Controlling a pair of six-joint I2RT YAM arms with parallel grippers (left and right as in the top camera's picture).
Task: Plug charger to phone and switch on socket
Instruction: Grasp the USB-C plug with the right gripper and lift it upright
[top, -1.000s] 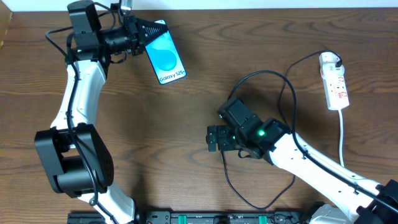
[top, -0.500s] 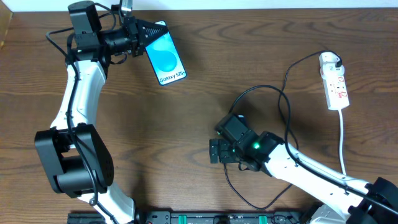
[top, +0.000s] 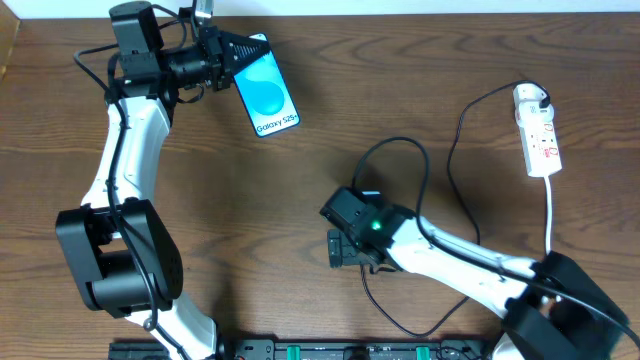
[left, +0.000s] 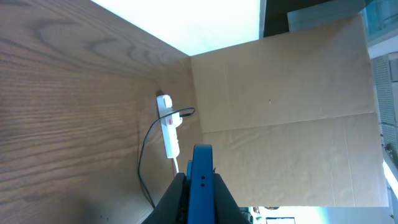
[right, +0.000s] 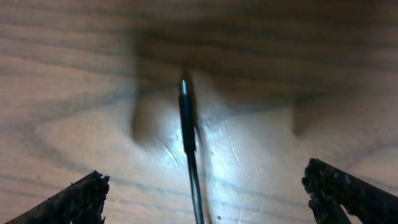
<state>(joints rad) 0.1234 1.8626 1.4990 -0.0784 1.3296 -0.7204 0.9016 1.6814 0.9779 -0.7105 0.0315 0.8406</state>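
Where the left jaws grip: the left gripper (top: 238, 52) is closed on one short end of the phone (top: 266, 92), clamping it from both sides.
Phone: it reaches out past the left fingertips with its blue screen facing the overhead camera; the left wrist view sees it edge-on between the fingers.
Right jaws: the right gripper (right: 205, 180) stands wide open and holds nothing, its two dark fingers (right: 81, 196) far apart over the table (top: 300, 190).
Charger: the thin black charger (right: 188, 137) lies on the wood midway between the open right jaws, touching neither finger, its connector tip pointing away from them.
Charger's run: behind the right jaws the cable loops across the table, and one strand rises to the top end of the socket (top: 540, 130).
Socket: it lies flat, well apart from both pairs of jaws, and straight ahead of the left ones.
White cord (top: 551, 220): it trails from the socket's lower end.
Count: one phone, one charger, one socket, one white cord, two grippers.
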